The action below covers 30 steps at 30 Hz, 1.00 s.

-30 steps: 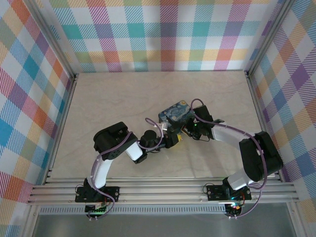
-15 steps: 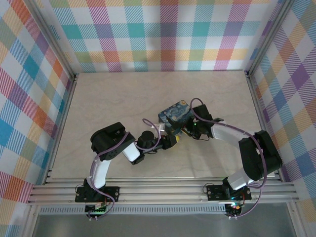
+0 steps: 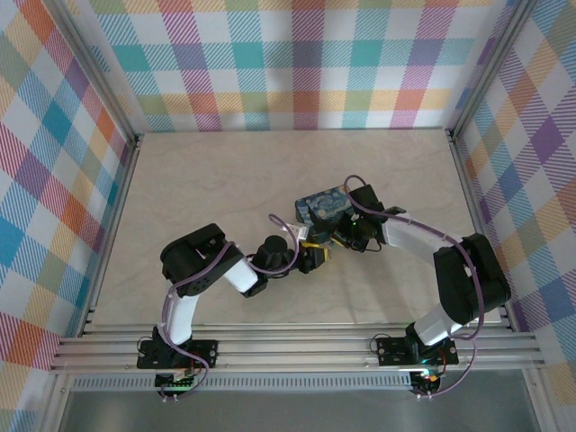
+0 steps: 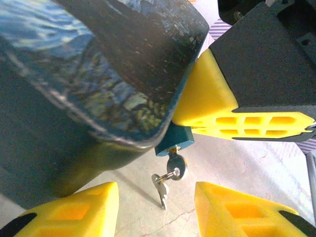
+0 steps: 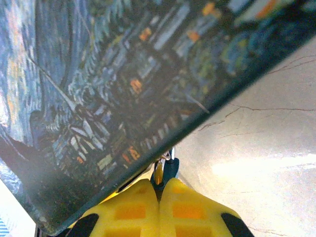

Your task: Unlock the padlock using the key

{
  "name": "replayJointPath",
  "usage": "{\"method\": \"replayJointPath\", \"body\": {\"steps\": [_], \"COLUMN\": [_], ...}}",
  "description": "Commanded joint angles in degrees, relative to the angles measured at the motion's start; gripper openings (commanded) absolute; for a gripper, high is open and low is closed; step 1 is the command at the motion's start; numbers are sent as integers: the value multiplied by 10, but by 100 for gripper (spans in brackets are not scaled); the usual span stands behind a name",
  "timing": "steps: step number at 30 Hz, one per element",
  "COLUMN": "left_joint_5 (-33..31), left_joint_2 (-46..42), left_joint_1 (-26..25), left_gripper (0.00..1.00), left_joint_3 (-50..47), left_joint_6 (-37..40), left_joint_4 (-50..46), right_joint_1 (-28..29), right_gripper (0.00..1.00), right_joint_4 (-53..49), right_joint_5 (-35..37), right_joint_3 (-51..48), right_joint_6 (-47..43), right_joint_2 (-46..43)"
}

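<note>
A small teal padlock [image 4: 176,140] hangs under the edge of a starry-night printed box [image 4: 98,74]. A silvery key [image 4: 176,167] sits in its brass keyhole. A second key [image 4: 161,192] dangles from the ring. My left gripper [image 4: 157,212] is open just below, its yellow fingers [image 4: 74,212] on either side of the keys and apart from them. My right gripper [image 5: 160,186] is shut on the padlock [image 5: 171,167], its yellow fingers [image 4: 217,106] beside the box. From above, both grippers [image 3: 315,256] [image 3: 339,238] meet at the box's [image 3: 326,205] near edge.
The box is lifted at one edge off the pale marble-look tabletop [image 3: 207,180]. Aluminium rails [image 3: 297,346] run along the near edge and checked walls close in the other three sides. Purple cables [image 3: 283,225] loop over both arms near the box.
My left gripper has opened and let go of the key, drawing back a little. The box has turned a little, tilting up. The right gripper stays shut.
</note>
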Motion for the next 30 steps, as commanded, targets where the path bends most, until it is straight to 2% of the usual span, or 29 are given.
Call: {"method": "replayJointPath", "body": {"steps": [1, 6, 15, 22, 30], "left_joint_5": [-6, 20, 14, 8, 2], "left_joint_2": [-8, 3, 8, 15, 26], "left_joint_1": [-5, -7, -12, -13, -14], "left_gripper": [44, 44, 43, 27, 27], "left_joint_3": [19, 13, 33, 41, 38], "left_joint_6": [36, 35, 47, 49, 52], "left_joint_4": [12, 53, 7, -15, -26], "right_joint_1": [11, 15, 18, 19, 19], "right_gripper": [0, 0, 0, 0, 0], "right_joint_4": [-18, -18, -23, -23, -22], "right_joint_5": [-19, -15, -9, -9, -12], "right_joint_3": [21, 29, 37, 42, 46], "right_joint_6": [-7, -3, -3, 0, 0], "right_joint_2": [8, 18, 22, 25, 33]}}
